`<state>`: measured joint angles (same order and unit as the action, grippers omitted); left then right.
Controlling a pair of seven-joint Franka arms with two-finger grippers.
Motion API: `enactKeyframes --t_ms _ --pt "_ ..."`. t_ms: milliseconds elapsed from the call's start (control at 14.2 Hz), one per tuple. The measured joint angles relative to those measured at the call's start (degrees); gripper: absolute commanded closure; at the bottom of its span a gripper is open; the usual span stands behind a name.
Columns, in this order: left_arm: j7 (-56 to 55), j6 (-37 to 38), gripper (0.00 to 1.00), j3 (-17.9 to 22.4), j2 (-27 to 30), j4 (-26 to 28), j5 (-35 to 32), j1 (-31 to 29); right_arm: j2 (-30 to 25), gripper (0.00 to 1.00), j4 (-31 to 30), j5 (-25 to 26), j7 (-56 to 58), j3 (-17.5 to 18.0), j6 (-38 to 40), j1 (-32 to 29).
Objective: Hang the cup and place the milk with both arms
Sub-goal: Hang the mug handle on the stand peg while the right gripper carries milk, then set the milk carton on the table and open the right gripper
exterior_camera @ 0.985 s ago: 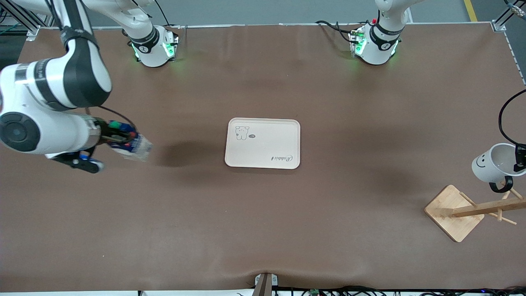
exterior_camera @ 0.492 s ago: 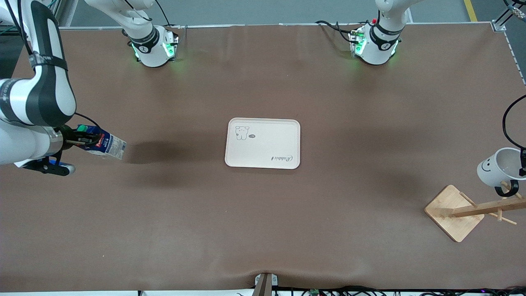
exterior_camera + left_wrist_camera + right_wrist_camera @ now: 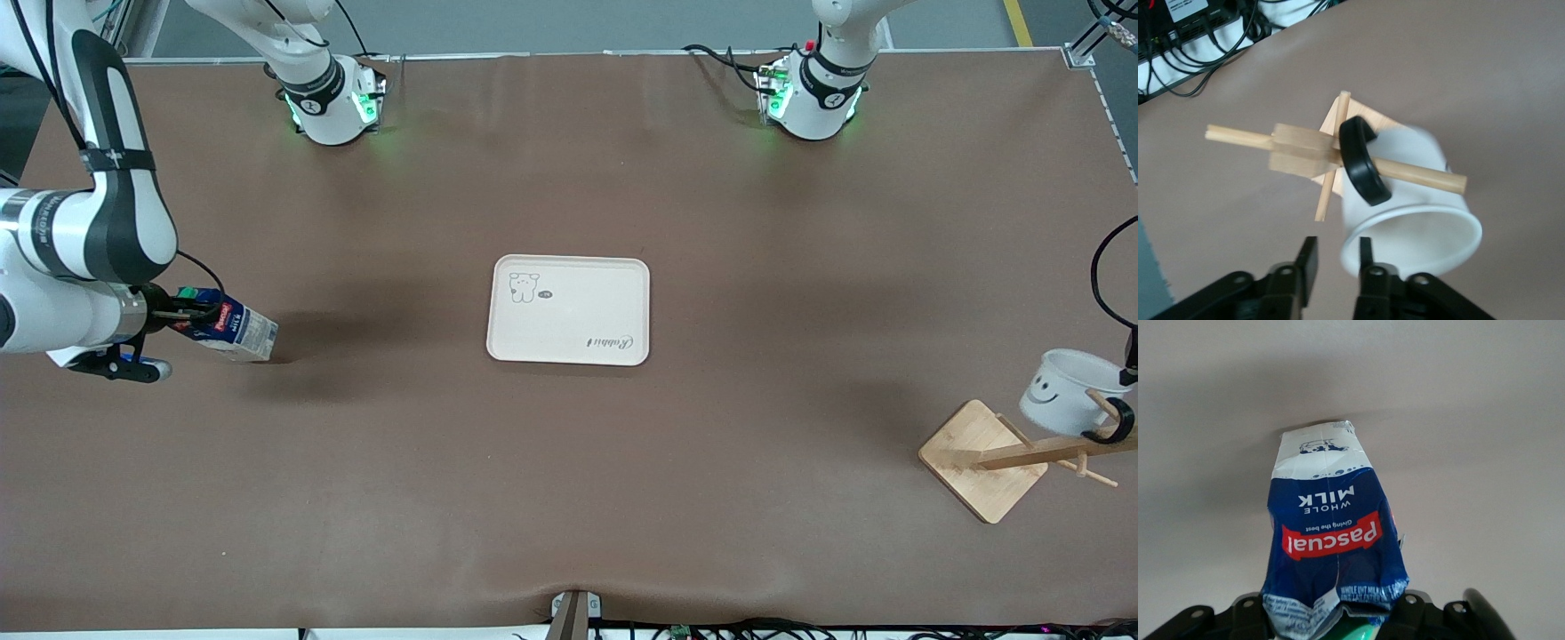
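Note:
The white cup with a smiley face hangs by its black handle on a peg of the wooden rack at the left arm's end of the table. In the left wrist view the handle is looped over a peg. My left gripper is open at the cup's rim, one finger inside the rim, with a gap showing beside the outer finger. My right gripper is shut on the top of the blue milk carton, which it holds tilted and low over the table at the right arm's end. The carton is in the lower middle of the right wrist view.
A cream tray with a small bear drawing lies at the table's middle, well apart from both grippers. The rack's square base stands near the table's edge at the left arm's end.
The left gripper lowered the cup until its handle went over the rack's peg, and the cup tipped further onto its side. The right gripper carried the milk away from the tray and lower.

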<state>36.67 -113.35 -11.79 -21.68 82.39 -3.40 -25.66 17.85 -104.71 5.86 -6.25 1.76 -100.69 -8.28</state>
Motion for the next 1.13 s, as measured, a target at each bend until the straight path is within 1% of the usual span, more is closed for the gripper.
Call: enactKeyframes --t_ms 70,141,211,281,352,704,915,1055,1126 --pt "0.0 0.0 0.00 0.0 0.0 -0.1 0.7 0.0 -0.5 0.98 -1.8 0.0 0.0 0.0 -0.9 -0.3" --pt "-0.4 0.0 0.00 0.0 0.0 -0.2 1.0 0.0 -1.1 0.93 -3.2 0.0 0.0 0.0 -1.2 -0.4" --pt "-1.4 0.0 0.00 0.0 0.0 -0.3 1.1 0.0 -1.6 0.75 -4.2 0.0 0.0 0.1 -1.4 -0.4" --pt "-3.2 0.0 0.00 -0.1 0.0 -0.5 1.1 0.0 -2.0 0.35 -4.9 0.0 0.0 0.2 -1.5 -0.4" --pt "-5.2 0.2 0.00 -0.3 0.1 -0.6 1.1 0.1 -2.4 0.01 -5.5 0.0 0.0 0.3 -1.6 -0.4" --pt "-13.7 3.5 0.00 -1.0 1.4 -0.9 1.2 0.4 -2.8 0.00 -6.0 0.0 0.0 0.4 -1.9 -0.4" --pt "-18.9 6.8 0.00 -1.9 3.3 -1.0 1.2 0.4 -3.0 0.00 -5.8 0.0 0.0 0.6 -1.2 -0.4" --pt "-24.1 8.9 0.00 -3.2 4.7 -1.1 1.2 0.4 -3.4 0.00 -4.0 0.0 0.1 1.2 1.1 -0.2" --pt "-26.8 9.4 0.00 -4.0 5.3 -1.1 1.2 0.4 -3.5 0.00 -1.8 0.0 0.1 1.5 1.6 0.2"
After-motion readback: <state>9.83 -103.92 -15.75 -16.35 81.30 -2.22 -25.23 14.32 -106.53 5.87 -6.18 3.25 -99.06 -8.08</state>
